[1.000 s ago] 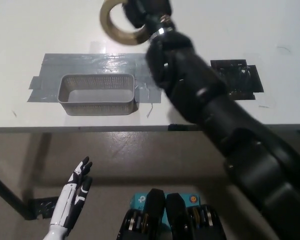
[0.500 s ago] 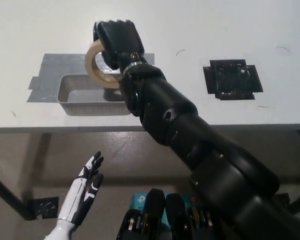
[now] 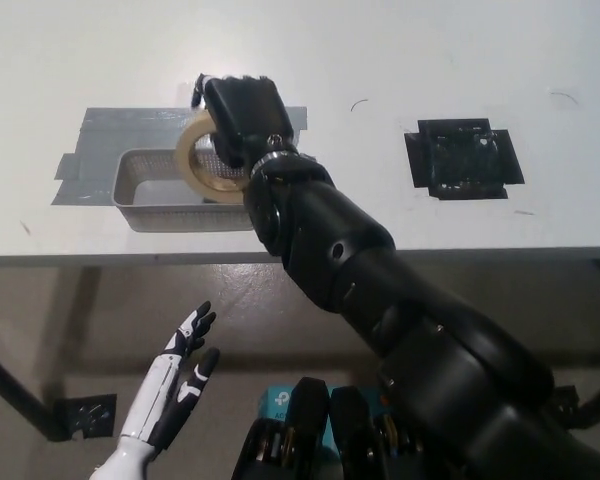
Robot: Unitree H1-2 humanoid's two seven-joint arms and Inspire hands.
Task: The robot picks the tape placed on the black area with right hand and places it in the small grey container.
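Our black fingers [image 3: 242, 100] are opening around the tape [image 3: 202, 158], a tan ring hanging tilted over the right end of the small grey container [image 3: 145, 190]. Our right hand [image 3: 240, 115] hangs just above that mesh tub. The tub sits on a patch of grey tape [image 3: 105, 135] stuck to the white table [image 3: 380, 50]. Well to the right lies the black area [image 3: 464, 158], bare. Near the table's front edge, a brownish floor [image 3: 250, 300] shows below. Our white left hand [image 3: 175, 375] rests low at the near left, fingers spread and holding nothing.
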